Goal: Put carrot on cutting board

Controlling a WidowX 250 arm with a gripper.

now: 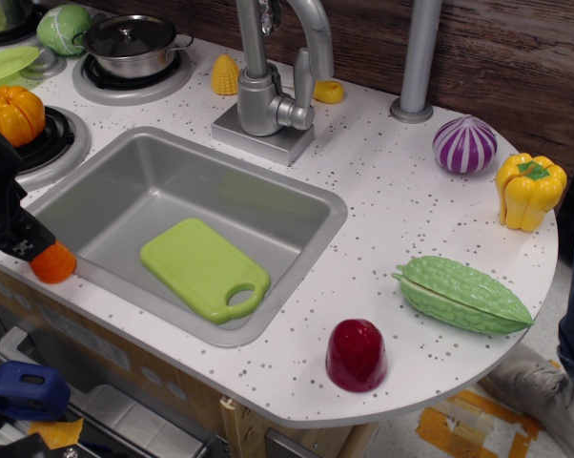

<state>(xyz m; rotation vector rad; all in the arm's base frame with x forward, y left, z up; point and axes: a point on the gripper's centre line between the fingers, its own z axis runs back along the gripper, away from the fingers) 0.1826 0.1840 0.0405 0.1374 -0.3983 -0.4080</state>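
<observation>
The orange carrot (55,264) stands on the counter's front left edge, just left of the sink; only its lower part shows. My black gripper (28,246) has come down over the carrot's top from the left and covers it. How its jaws stand is hidden, and I cannot tell whether they grip the carrot. The lime-green cutting board (201,267) lies flat on the sink bottom, its handle hole toward the front right, well to the right of the gripper.
The grey sink (297,196) has raised walls around the board. A ribbed orange pumpkin (12,113) sits on the left burner. A faucet (263,95), pot (130,43), red pepper (356,355), green gourd (463,294), yellow pepper (528,191) and purple onion (464,144) stand around.
</observation>
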